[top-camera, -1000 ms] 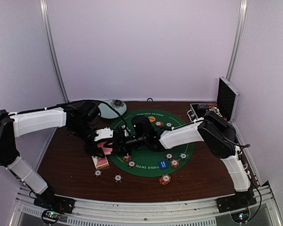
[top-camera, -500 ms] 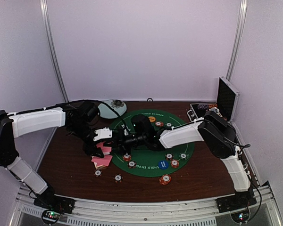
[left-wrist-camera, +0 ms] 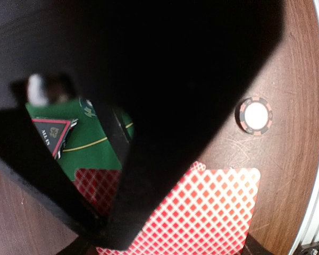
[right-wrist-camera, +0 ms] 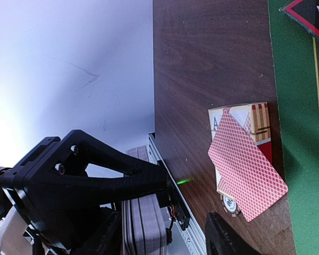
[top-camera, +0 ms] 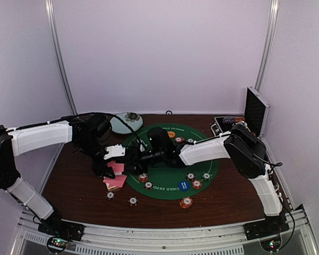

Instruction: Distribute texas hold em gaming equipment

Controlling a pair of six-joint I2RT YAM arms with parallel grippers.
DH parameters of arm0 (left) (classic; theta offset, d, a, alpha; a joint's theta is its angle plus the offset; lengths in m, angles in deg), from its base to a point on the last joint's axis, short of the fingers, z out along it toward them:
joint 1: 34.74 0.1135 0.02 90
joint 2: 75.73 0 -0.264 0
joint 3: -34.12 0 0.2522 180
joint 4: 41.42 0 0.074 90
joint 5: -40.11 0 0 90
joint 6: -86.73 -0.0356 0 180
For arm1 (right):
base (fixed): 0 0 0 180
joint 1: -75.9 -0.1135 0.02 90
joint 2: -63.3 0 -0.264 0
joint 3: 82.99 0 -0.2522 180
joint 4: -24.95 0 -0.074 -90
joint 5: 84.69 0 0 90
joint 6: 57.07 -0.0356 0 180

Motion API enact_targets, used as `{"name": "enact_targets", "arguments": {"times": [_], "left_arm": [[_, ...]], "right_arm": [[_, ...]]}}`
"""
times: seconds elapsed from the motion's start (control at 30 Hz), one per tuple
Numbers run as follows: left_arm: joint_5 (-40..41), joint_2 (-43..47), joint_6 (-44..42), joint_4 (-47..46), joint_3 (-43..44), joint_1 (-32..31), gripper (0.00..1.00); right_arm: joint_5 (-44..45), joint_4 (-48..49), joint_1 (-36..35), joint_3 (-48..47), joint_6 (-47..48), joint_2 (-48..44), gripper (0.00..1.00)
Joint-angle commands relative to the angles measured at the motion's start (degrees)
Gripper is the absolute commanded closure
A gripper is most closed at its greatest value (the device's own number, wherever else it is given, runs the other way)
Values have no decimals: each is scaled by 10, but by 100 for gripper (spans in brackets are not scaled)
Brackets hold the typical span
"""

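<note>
My left gripper is shut on a small stack of pink-backed playing cards, held just off the wood left of the green mat. From the left wrist, the cards fill the bottom between the fingertips, and the right arm's black bulk hides much of the view. My right gripper reaches across the mat to the cards, open around them. In the right wrist view the cards are between the open gripper's fingers. The red-black triangle marker lies on the mat.
Striped chips lie on the wood and on the mat. A blue button and an orange button sit on the mat. The pale plate is at the back, the metal case at the back right.
The right gripper's jaws have spread wider. The cards in the left gripper have shifted and tilted slightly. Both arms have barely moved.
</note>
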Motion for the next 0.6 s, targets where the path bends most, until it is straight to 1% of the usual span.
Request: {"name": "enact_targets", "arguments": {"times": [0.0, 0.13, 0.37, 0.57], "left_arm": [[6, 25, -1, 3, 20, 0, 81], [14, 28, -1, 6, 23, 0, 82], [16, 24, 7, 7, 27, 0, 82], [19, 28, 11, 7, 34, 1, 83]], "right_arm": [[-6, -18, -2, -17, 14, -4, 46], [-13, -29, -3, -20, 21, -7, 48], [-26, -52, -16, -62, 32, -2, 46], [-32, -50, -16, -67, 24, 7, 47]]}}
